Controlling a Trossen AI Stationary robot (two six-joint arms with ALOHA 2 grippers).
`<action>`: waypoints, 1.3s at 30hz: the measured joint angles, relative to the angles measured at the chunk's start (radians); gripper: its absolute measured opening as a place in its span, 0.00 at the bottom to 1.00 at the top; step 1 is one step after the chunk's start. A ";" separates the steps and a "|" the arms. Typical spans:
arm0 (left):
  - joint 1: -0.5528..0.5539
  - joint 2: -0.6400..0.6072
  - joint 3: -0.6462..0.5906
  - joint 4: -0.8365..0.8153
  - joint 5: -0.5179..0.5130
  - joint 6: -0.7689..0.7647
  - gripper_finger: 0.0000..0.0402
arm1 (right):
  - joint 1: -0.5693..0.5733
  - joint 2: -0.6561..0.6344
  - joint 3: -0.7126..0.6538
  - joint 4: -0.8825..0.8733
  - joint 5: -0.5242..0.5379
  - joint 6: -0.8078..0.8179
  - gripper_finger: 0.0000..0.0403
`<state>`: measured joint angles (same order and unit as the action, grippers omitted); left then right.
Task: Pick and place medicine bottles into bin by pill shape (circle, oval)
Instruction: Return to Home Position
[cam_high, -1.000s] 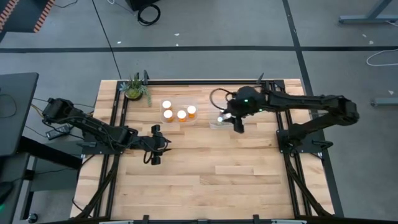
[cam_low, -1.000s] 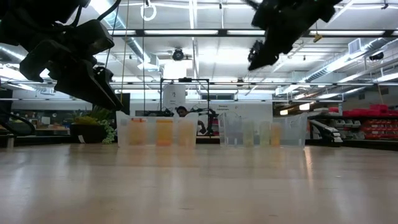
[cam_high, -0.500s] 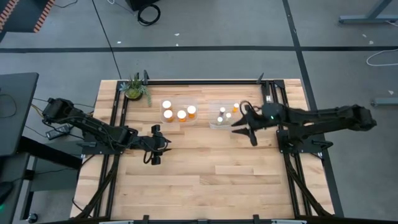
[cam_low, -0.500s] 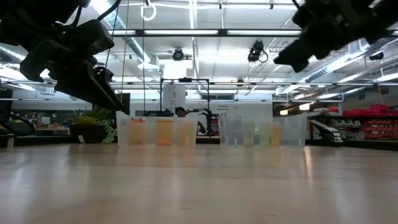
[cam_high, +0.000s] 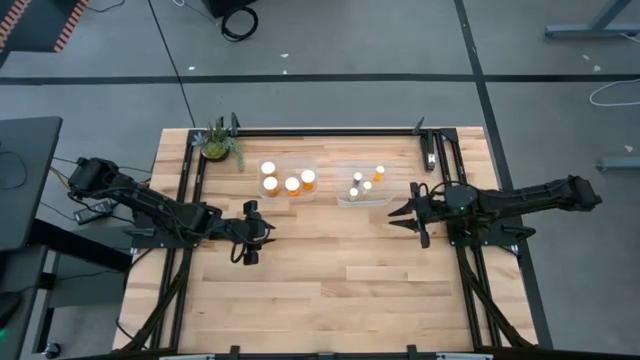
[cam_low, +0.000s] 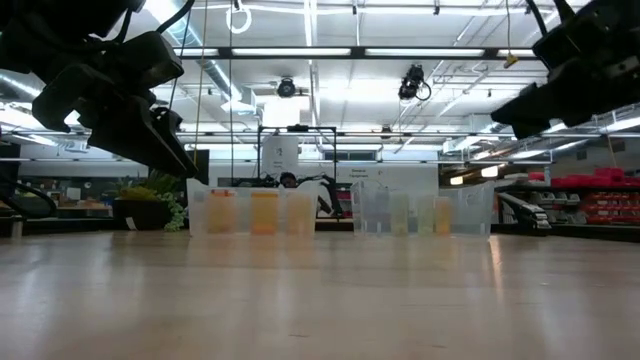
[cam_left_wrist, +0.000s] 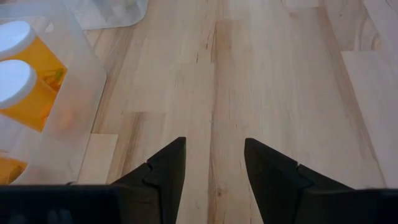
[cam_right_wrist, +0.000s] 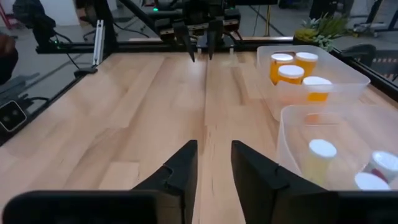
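Note:
Several amber bottles with white caps (cam_high: 292, 184) stand upright in a clear bin (cam_high: 288, 163) at the table's far middle. Several smaller ones (cam_high: 357, 178) stand in a second clear bin (cam_high: 388, 190) to its right. Both bins also show in the right wrist view (cam_right_wrist: 311, 70) (cam_right_wrist: 329, 134) and the low view (cam_low: 250, 212) (cam_low: 420, 212). My left gripper (cam_high: 246, 257) (cam_left_wrist: 214, 140) is open and empty, above bare wood near the left bin. My right gripper (cam_high: 398, 215) (cam_right_wrist: 214, 143) is open and empty, just right of the right bin, pointing toward the table's left.
A small potted plant (cam_high: 217, 143) stands at the far left corner. Black rails (cam_high: 320, 130) run along the far edge and both sides of the table. Bare wood (cam_high: 340, 290) fills the near half.
My right gripper has drawn back from above the right bin toward the table's right edge and a little toward the near edge, turning to point left. The small bottles it covered now show standing in the bin. My left arm has kept still.

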<state>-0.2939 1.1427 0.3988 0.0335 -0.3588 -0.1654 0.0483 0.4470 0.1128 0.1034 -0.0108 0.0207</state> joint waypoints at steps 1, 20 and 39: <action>0.000 0.000 0.000 0.001 0.000 0.000 0.43 | 0.000 -0.023 -0.017 -0.001 0.000 0.001 0.26; -0.017 -0.222 0.021 0.097 -0.224 0.113 0.43 | -0.008 -0.144 -0.106 -0.016 -0.020 -0.038 0.19; -0.017 -0.912 -0.006 -0.213 -0.167 0.197 0.43 | -0.014 -0.143 -0.106 0.018 -0.013 0.055 0.17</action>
<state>-0.3109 0.2306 0.3928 -0.1800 -0.5262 0.0315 0.0341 0.3038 0.0067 0.1209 -0.0235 0.0760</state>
